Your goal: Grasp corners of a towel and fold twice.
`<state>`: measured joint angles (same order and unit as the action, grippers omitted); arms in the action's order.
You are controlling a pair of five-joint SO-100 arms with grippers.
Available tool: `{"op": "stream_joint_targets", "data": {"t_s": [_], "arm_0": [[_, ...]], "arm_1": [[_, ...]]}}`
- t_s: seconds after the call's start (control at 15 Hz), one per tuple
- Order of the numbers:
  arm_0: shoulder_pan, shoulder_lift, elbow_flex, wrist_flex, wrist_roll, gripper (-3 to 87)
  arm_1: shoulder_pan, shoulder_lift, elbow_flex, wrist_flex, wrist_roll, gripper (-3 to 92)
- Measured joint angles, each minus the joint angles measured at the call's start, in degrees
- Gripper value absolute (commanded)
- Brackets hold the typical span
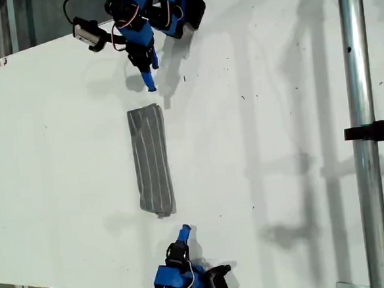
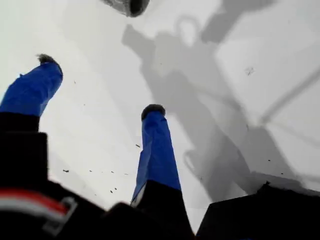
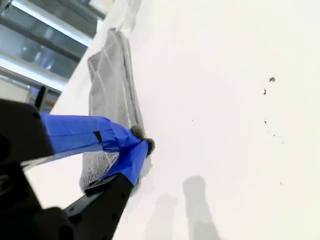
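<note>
Two blue arms faced each other across a white surface [image 1: 278, 144], one at each end of the towel [image 1: 152, 161].

At the bottom edge of the exterior view, my second gripper [image 1: 184, 233] reached low over the surface. Its jaws were pressed together with nothing between them, and in the second wrist view the dark tips [image 3: 142, 142] met just beside the towel [image 3: 110, 80] without gripping it. The fingers were wrapped in wrinkled blue tape on a black body.

Just beyond those tips lay the towel, folded into a long narrow strip running from one arm toward the other. It was soft dark-grey cloth with thin pale stripes along its length, flat in the middle and slightly rumpled at both ends. One bunched corner [image 1: 165, 214] was the part nearest my second gripper.

Past the towel's far end, at the top of the exterior view, my first gripper [image 1: 149, 73] pointed down toward the surface, a short way off the cloth. Its jaws stood wide apart and empty [image 2: 100, 85], with only an edge of the towel [image 2: 127, 5] showing ahead of them.

At the exterior view's right, a shiny metal pole [image 1: 363, 138] carried a black clamp [image 1: 376, 131].
</note>
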<state>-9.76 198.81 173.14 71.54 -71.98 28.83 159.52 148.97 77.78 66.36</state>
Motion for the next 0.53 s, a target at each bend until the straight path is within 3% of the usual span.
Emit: {"op": "stream_joint_targets", "data": {"t_s": [0.27, 0.53], "arm_0": [[2.5, 0.0, 3.1, -0.5, -3.1, -2.9], [4.8, 0.0, 3.1, -0.5, -4.7, -2.9]], "arm_1": [[12.2, -17.0, -0.5, -16.3, -13.8, 41.2], [14.7, -44.4, -6.8, -38.8, -15.8, 39.8]]}}
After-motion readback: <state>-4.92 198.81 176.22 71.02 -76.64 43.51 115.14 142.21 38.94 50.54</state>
